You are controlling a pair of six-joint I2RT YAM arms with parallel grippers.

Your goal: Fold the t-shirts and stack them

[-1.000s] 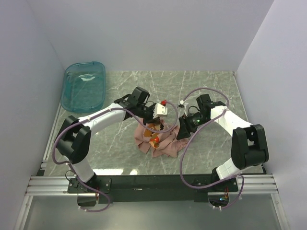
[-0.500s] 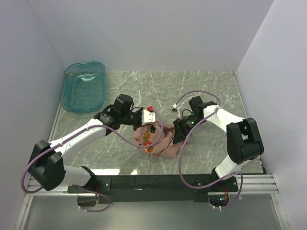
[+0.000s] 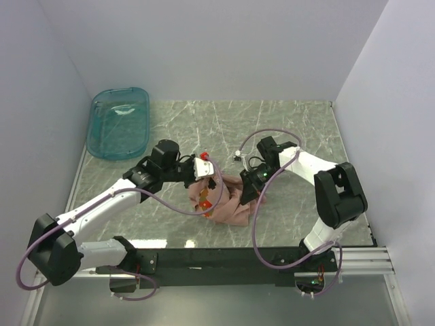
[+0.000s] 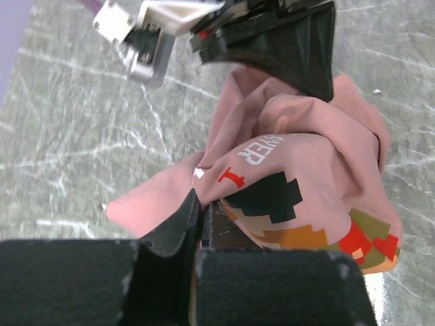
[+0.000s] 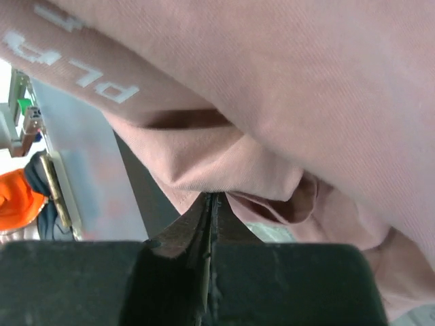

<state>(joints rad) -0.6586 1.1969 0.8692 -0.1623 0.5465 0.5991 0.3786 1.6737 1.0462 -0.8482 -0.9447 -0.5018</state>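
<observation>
The dusty-pink t-shirt [image 3: 230, 206] lies crumpled in the middle of the marble table, its pixel print and white text facing up [image 4: 285, 197]. My left gripper [image 3: 204, 179] comes in from the left and is shut on a fold of the t-shirt beside the print [image 4: 202, 204]. My right gripper [image 3: 250, 193] is at the shirt's right side. Its jaws are shut, pinching a pink fold [image 5: 212, 197]. Pink cloth [image 5: 285, 88] fills most of the right wrist view. The two grippers are close together, and the right one's black finger [image 4: 299, 47] shows in the left wrist view.
A translucent teal bin [image 3: 119, 122] stands at the back left corner of the table. White walls close in the left, back and right sides. Both arms' purple cables loop over the table near the shirt.
My right gripper has shifted left onto the shirt and shut on a fold. My left arm has moved higher and further left, still gripping the shirt.
</observation>
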